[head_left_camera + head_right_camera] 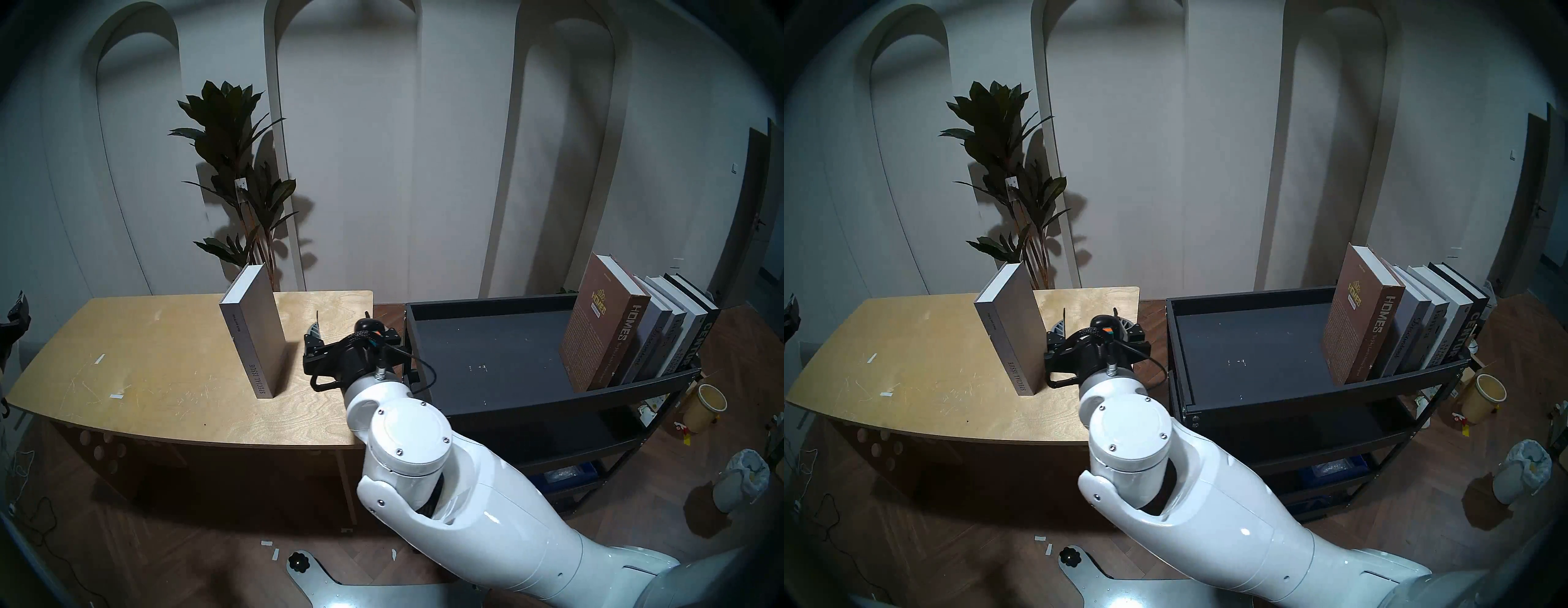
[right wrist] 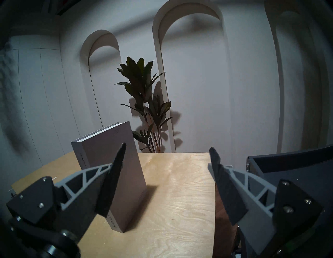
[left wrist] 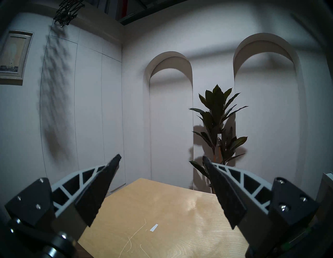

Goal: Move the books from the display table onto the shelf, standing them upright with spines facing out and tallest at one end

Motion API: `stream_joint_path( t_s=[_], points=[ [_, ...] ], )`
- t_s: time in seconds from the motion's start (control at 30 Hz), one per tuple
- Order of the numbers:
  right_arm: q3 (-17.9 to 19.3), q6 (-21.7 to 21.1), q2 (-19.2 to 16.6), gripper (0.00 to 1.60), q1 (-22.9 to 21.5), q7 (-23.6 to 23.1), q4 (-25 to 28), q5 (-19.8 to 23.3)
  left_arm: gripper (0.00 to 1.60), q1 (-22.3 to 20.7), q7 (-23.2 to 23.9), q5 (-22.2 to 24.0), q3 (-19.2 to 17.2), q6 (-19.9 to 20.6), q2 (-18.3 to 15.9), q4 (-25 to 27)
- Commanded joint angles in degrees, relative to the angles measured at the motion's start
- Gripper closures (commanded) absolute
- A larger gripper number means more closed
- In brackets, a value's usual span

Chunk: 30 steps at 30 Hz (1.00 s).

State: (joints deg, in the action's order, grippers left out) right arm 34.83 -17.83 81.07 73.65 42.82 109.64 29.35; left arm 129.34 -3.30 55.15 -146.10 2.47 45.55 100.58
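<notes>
Right gripper [image 2: 167, 149] agape, empty; left finger overlaps SPECIAL ISSUE book [image 2: 115, 162] spine lettering.

Your head pair looking down on display table [image 1: 169, 339] and shelf [image 1: 488, 339], both wrist cameras low and level over the table, sharing plant [image 2: 144, 100].
</notes>
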Motion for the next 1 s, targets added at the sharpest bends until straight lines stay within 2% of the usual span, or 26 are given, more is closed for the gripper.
stream_joint_path(
  t_s=[0.0, 0.1, 0.13, 0.23, 0.43, 0.53, 0.6, 0.8, 0.97],
  points=[
    [-3.0, 0.87, 6.23, 0.0, -5.77, 0.98, -3.3, -0.61, 0.0, -0.89, 0.39, 0.03, -0.97, -0.41, -1.34, 0.21],
    [-3.7, 0.72, 8.65, 0.0, -7.35, 1.36, -5.66, -0.7, 0.0, -1.0, 0.51, 0.0, -0.94, -0.39, -1.38, 0.13],
    [-4.65, 1.09, 7.26, 0.0, -7.21, 1.47, -5.29, -0.68, 0.0, -1.03, 0.55, -0.02, -0.92, -0.38, -1.37, 0.12],
    [-5.93, 1.0, 10.55, 0.0, -9.55, 2.13, -8.94, -0.75, 0.0, -1.21, 0.83, -0.12, -0.89, -0.36, -1.4, 0.03],
    [-8.2, 1.33, 13.78, 0.0, -12.35, 3.18, -13.34, -0.81, 0.0, -1.47, 1.24, -0.23, -0.85, -0.33, -1.43, -0.09],
    [-9.15, 1.73, 13.8, 0.0, -12.83, 3.53, -14.03, -0.81, 0.0, -1.55, 1.37, -0.27, -0.84, -0.32, -1.43, -0.14],
    [-10.13, 2.09, 15.45, 0.0, -14.16, 4.18, -16.08, -0.8, 0.0, -1.7, 1.6, -0.34, -0.85, -0.32, -1.45, -0.22],
    [-11.25, 2.92, 18.0, 0.0, -16.01, 5.31, -19.21, -0.71, 0.0, -1.91, 1.93, -0.43, -0.87, -0.32, -1.5, -0.35],
    [-12.4, 4.69, 21.6, 0.0, -18.28, 7.45, -24.37, -0.32, 0.0, -2.26, 2.44, -0.56, -0.93, -0.35, -1.63, -0.64]
  ],
)
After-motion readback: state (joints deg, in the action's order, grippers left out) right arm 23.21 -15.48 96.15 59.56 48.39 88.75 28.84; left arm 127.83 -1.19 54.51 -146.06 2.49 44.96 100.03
